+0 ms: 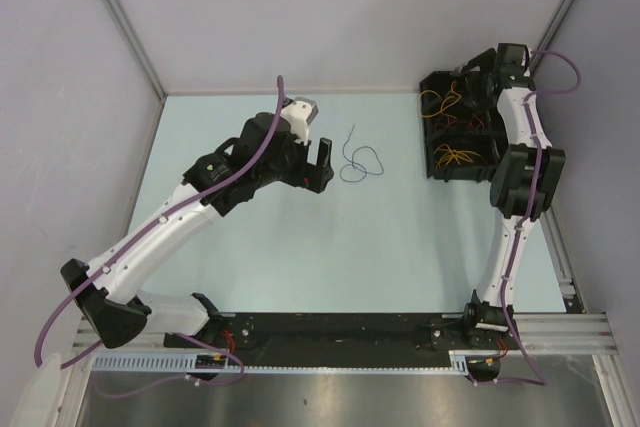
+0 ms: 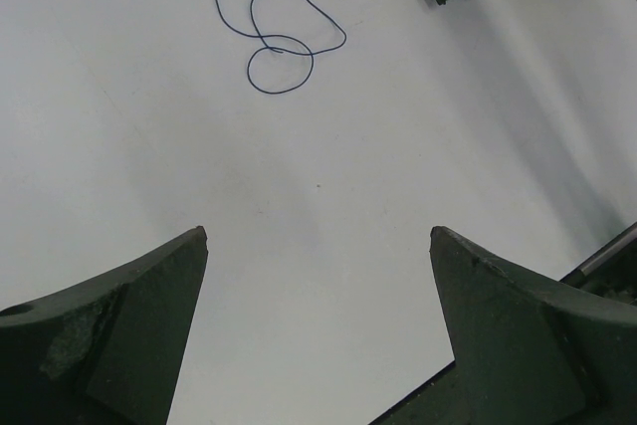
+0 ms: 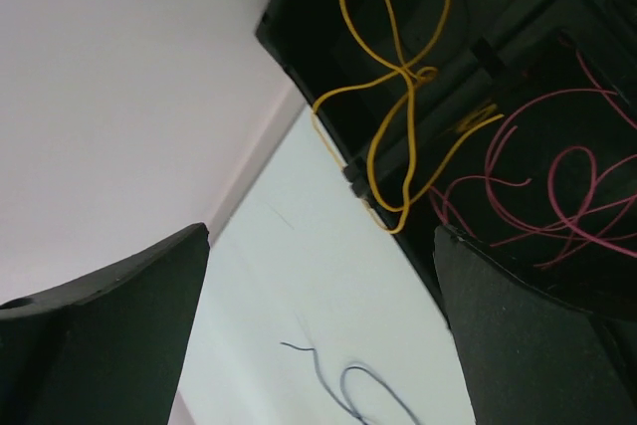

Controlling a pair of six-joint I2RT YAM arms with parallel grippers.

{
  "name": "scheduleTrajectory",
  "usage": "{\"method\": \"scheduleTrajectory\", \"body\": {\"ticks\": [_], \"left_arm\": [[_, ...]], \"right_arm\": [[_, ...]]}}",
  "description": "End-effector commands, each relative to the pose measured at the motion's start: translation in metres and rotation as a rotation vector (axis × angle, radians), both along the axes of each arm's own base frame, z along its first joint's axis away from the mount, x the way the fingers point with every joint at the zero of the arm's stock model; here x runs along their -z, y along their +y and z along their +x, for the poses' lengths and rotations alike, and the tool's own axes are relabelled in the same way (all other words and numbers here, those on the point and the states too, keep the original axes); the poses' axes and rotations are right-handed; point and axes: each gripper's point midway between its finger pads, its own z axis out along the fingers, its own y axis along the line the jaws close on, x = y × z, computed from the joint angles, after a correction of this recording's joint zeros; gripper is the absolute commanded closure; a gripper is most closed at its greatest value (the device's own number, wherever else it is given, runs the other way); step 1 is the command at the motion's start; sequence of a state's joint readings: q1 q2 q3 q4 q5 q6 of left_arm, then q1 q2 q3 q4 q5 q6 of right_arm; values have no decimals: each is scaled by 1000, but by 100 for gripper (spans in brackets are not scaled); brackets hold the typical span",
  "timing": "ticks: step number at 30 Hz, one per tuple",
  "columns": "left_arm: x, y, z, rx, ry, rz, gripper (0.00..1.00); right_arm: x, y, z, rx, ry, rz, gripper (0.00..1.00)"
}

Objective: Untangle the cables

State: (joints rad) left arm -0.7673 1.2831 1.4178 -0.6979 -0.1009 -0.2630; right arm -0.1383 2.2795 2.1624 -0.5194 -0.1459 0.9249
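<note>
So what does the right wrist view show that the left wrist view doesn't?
Only the right wrist view: the inside of the black bin, with a yellow cable looping over its rim and a pink tangle in the next compartment. Only the left wrist view: the dark blue cable's loops whole, on the table. Both: part of the bin, some of the blue cable, and an open, empty gripper, the left gripper and the right gripper.

The right arm [image 1: 524,122] hides part of the black tray [image 1: 432,162] at the far-right corner of the counter [image 1: 300,247]; the cables [image 1: 458,155] inside seem too small to count.
</note>
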Motion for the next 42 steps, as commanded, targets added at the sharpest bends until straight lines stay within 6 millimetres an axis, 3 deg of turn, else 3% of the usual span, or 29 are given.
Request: {"method": "scheduleTrajectory", "body": {"ticks": [1,11,17,19,27,30,33,40,42], "left_arm": [[-12,2,-2,-10,-20,-47,2],[-4,31,-22,-111,34,-47,3],[4,49,-33,-198,77,-62,5],[4,53,-37,-218,82,-81,5],[7,51,-34,-262,104,-101,6],[6,44,-31,-253,108,-104,7],[7,37,-27,-247,112,-101,7],[7,27,-21,-236,112,-103,8],[7,25,-20,-234,113,-106,8]], "right_arm": [[22,14,-9,-106,45,-70,1],[69,28,10,-213,71,-111,15],[70,34,29,-258,-3,-99,32],[68,36,32,-268,-22,-88,33],[47,41,37,-307,-90,-86,61],[39,38,36,-311,-106,-72,75],[33,36,34,-315,-113,-53,98],[25,28,23,-315,-96,-34,100],[15,24,20,-308,-105,-35,100]]}}
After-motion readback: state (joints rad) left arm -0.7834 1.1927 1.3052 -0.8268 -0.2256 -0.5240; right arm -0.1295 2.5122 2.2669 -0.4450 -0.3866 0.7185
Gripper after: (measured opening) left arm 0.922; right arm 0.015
